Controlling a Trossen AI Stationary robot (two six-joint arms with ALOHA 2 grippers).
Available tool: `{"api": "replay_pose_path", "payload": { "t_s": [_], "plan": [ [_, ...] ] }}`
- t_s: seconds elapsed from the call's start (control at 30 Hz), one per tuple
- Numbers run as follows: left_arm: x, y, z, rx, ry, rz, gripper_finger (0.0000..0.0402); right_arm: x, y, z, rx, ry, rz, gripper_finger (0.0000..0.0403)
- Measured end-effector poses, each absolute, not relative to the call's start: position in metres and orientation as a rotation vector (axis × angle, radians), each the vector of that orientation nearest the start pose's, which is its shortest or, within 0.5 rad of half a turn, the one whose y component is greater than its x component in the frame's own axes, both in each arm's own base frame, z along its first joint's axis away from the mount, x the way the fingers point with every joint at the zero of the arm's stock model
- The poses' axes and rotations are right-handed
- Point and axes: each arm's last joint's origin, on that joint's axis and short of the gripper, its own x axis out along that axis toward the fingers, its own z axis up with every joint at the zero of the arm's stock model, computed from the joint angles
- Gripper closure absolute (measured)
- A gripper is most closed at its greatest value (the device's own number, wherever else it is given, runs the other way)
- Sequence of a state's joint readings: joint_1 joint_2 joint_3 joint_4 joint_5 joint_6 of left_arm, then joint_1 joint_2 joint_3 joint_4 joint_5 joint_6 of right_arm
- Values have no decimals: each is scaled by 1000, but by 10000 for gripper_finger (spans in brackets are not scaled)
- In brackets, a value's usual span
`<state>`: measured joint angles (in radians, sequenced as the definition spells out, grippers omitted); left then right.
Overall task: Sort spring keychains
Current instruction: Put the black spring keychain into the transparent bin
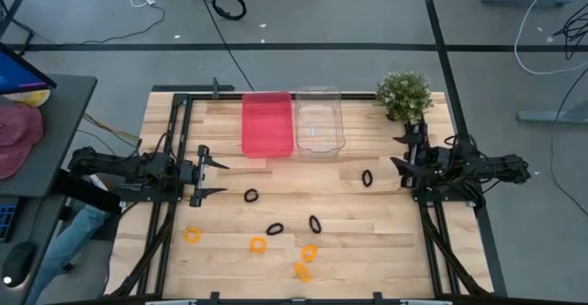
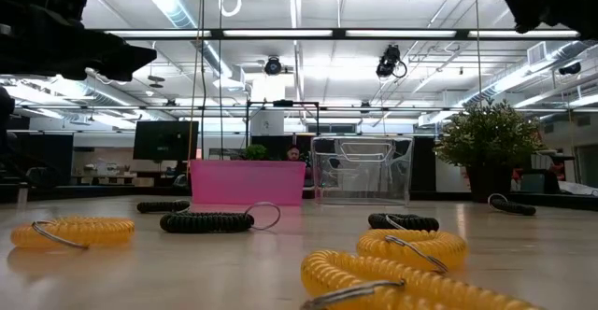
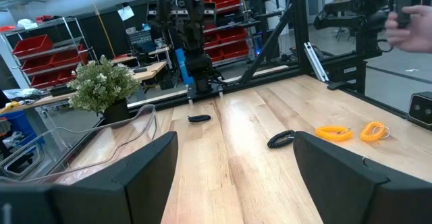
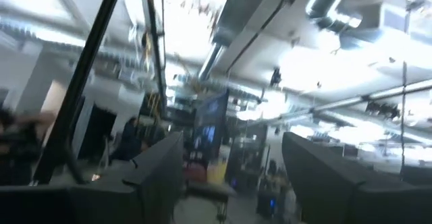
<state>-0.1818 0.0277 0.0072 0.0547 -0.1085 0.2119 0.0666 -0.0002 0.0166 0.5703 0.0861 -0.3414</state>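
Orange spring keychains [image 1: 258, 244], four; black keychains [image 1: 315, 223], four; both arms' jaws wide apart, empty

Across the middle of the counter [image 1: 386, 241] black spring keychains [image 1: 251, 196] and orange spring keychains [image 1: 258, 244] lie scattered with bare wood between them. The top edge is blocked by the pink bin [image 1: 266, 124], the clear bin [image 1: 318, 121] and the potted plant [image 1: 404, 95]. The lower right corner lies bare.

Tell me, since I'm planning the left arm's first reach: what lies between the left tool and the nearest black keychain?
Only bare wood tabletop, seen in the high view, between the open left tool and the nearest black keychain.
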Motion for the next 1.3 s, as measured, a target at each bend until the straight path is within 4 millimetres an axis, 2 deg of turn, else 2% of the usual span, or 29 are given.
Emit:
{"api": "replay_pose_path", "payload": {
  "t_s": [0.23,0.57,0.73,0.87,0.93,1.0,1.17,1.3],
  "plan": [
    [98,-15,169,207,-41,-69,103,71,2,233,-281,-735,-154,146],
    [98,-15,169,207,-42,-69,103,65,2,239,-264,-818,-166,146],
    [98,-15,169,207,-42,-69,103,53,1,249,-242,-977,-193,146],
    [98,-15,169,207,-41,-69,103,33,0,260,-195,-1200,-200,146],
    [98,-15,169,207,-42,-69,103,29,0,267,-141,-1229,-168,146],
    [98,-15,169,207,-42,-69,103,31,-1,282,-116,-1137,-173,146],
    [98,-15,169,207,-42,-69,103,44,-3,340,-198,-592,-205,146],
    [98,-15,169,207,-41,-69,103,57,-2,376,-168,-311,-156,146]
  ]
}}
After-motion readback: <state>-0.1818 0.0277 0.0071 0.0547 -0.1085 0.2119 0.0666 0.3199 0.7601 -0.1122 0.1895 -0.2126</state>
